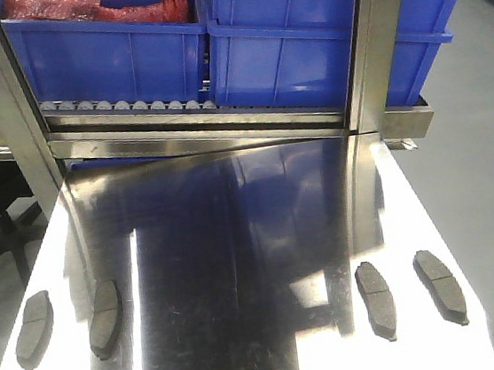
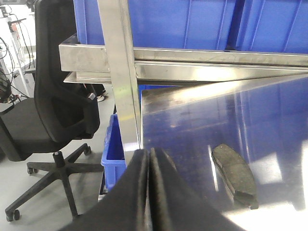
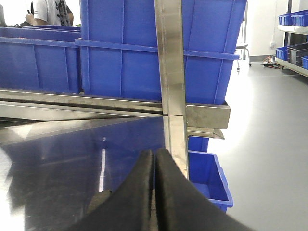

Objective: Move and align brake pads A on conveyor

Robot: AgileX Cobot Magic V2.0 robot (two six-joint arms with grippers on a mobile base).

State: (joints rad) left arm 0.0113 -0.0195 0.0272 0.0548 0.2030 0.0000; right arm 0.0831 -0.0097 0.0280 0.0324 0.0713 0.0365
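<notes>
Four brake pads are lying flat on the shiny steel table (image 1: 235, 240), not on any belt, and the only conveyor showing is a roller track under the blue bins behind the table. Starting at the left, the far-left pad (image 1: 33, 330) and the second pad (image 1: 104, 319) are sitting side by side near the table's left edge. Each is pointing its long side away from the robot. The left gripper (image 2: 149, 155) is pressing its two fingers tight together with nothing between them. In its own view one left pad (image 2: 234, 175) is lying just ahead and to the right of it. So I think the left arm is the nearer one for this pair, and it is going to need to spread its fingers first. Across a wide bare gap, the third pad (image 1: 376, 300) and the far-right pad (image 1: 441, 286) are leaning a little leftward at their far ends. The right gripper (image 3: 154, 154) is squeezing its fingers together on nothing too. Its view is showing only a dark bit (image 3: 98, 204) low on its left, maybe a pad. The front view is showing all four pads but neither gripper.
</notes>
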